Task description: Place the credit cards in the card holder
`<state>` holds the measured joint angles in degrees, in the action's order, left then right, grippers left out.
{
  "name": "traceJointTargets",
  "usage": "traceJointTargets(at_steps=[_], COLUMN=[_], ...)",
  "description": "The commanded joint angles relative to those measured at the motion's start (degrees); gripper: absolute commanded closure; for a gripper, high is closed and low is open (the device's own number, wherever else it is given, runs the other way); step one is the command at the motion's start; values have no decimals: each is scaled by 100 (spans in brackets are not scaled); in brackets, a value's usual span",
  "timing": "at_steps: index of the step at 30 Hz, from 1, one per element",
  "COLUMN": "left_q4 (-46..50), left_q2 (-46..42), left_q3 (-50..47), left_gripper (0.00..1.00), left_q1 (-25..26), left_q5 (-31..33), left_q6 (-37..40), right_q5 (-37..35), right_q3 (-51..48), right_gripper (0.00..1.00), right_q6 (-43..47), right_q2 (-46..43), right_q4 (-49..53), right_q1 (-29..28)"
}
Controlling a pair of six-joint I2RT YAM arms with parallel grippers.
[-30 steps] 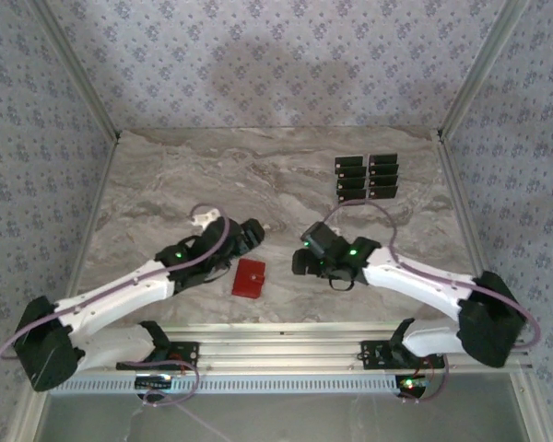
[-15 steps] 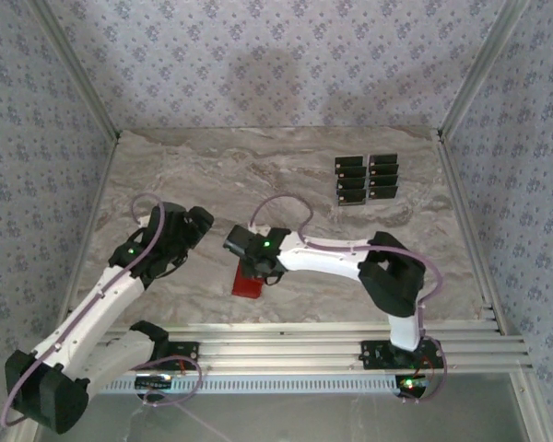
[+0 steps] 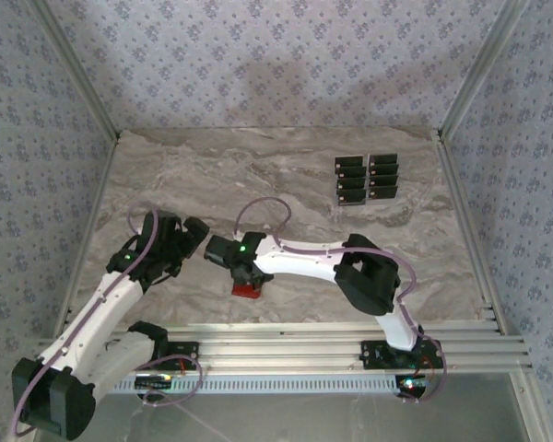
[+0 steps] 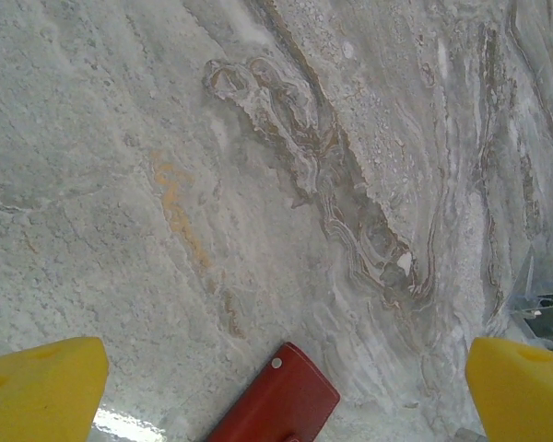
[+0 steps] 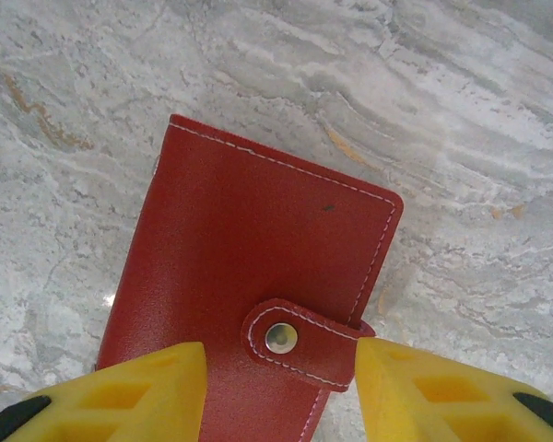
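Eight black credit cards (image 3: 367, 179) lie in two columns of four at the far right of your marble surface (image 3: 212, 166), well apart from both arms. Your red card holder (image 5: 258, 230) lies flat and closed toward the near edge, with its snap tab (image 5: 290, 336) fastened. Your right claw (image 5: 278, 368) hangs just over it, yellow fingers (image 5: 138, 391) partly apart with the tab between them. Whether they touch the leather you cannot tell. Your left claw (image 3: 195, 241) stands spread wide just left of the holder, gripping nothing.
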<state>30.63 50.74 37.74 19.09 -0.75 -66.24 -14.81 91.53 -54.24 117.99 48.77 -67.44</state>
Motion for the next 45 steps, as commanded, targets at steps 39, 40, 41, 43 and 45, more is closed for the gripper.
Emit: traceJointTargets(at_steps=[39, 40, 41, 43, 45], left_q4=[-911, -1041, -1177, -1527, -1779], left_q2=[441, 534, 620, 884, 1174], left_q3=[-301, -311, -311, -298, -238], left_gripper=[0, 0, 0, 0, 0], left_q1=[-68, -64, -56, -30, 21], left_q5=[-681, -762, -844, -1104, -1290], left_q6=[519, 585, 647, 771, 843], right_q5=[-356, -295, -242, -175, -96], right_q3=[-1123, -1260, -1377, -1601, -1772], right_gripper=[100, 100, 100, 100, 100], right_q6=[1350, 1419, 1477, 1584, 1644], right_q2=[-910, -1014, -1113, -1323, -1501], right_q4=[-1087, -1249, -1378, -1669, -1839], right_q1=[526, 602, 664, 795, 906])
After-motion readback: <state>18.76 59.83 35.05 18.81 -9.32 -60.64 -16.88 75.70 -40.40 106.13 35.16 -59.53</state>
